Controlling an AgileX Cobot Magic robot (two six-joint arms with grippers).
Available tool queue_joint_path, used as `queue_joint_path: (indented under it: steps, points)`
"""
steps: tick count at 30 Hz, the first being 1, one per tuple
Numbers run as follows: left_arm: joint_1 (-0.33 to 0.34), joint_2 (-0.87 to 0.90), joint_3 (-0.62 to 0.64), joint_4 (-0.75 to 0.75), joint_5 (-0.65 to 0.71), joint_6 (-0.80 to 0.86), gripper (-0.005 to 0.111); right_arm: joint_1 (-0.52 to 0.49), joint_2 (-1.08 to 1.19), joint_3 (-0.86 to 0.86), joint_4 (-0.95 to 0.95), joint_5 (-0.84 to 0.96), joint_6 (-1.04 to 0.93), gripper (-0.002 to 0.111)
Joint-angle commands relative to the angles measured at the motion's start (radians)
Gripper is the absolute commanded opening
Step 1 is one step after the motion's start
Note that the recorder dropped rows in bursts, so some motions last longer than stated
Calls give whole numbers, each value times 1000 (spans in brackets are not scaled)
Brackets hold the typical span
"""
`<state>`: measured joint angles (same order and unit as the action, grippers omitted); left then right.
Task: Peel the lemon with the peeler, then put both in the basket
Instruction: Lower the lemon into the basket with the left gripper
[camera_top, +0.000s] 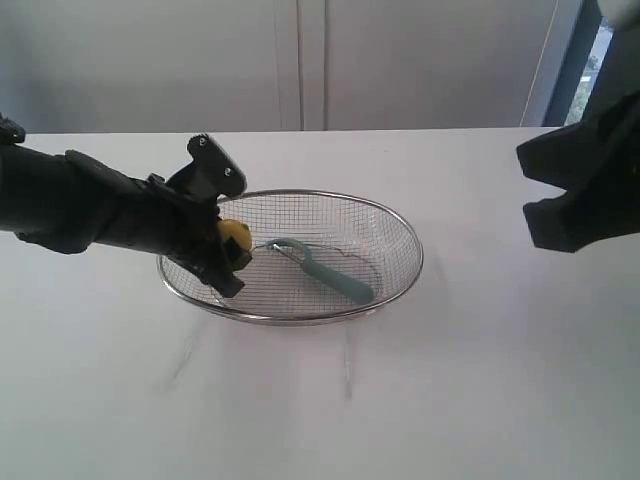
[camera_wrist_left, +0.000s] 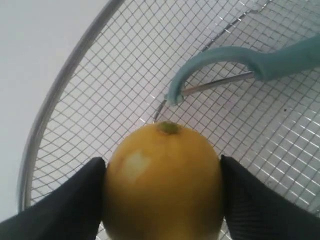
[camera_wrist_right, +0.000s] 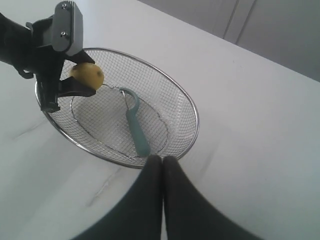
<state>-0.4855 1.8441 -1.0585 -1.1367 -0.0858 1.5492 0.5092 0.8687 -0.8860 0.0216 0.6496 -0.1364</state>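
Note:
My left gripper (camera_wrist_left: 162, 162) is shut on the lemon (camera_wrist_left: 162, 185), one black finger (camera_wrist_left: 70, 205) on each side. The yellow lemon (camera_top: 236, 237) has a small pale patch on its skin and hangs just above the left part of the basket (camera_top: 418, 262). The teal peeler (camera_top: 335, 278) lies loose on the mesh in the middle of the basket, its curved blade head (camera_wrist_left: 175, 90) close to the lemon's nub. My right gripper (camera_wrist_right: 162, 159) is shut and empty, held high above the table, well to the right of the basket.
The wire basket sits in the middle of a white table (camera_top: 480, 380). The right arm (camera_top: 585, 185) hovers high at the right edge. A pale wall and cabinet doors (camera_top: 300, 60) stand behind the table.

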Motion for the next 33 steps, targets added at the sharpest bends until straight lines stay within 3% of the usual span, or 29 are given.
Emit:
queue_joint_path:
  steps: [1,15,33]
  points:
    - [-4,29,-29,-13,57,-5,0,-1,-1,3,-3,-16,11,0]
    - [-4,51,-35,-31,58,-9,2,-1,-1,3,-3,-16,31,0]
    - [-4,51,-35,-33,56,-9,70,-1,-1,3,-22,-19,62,0]
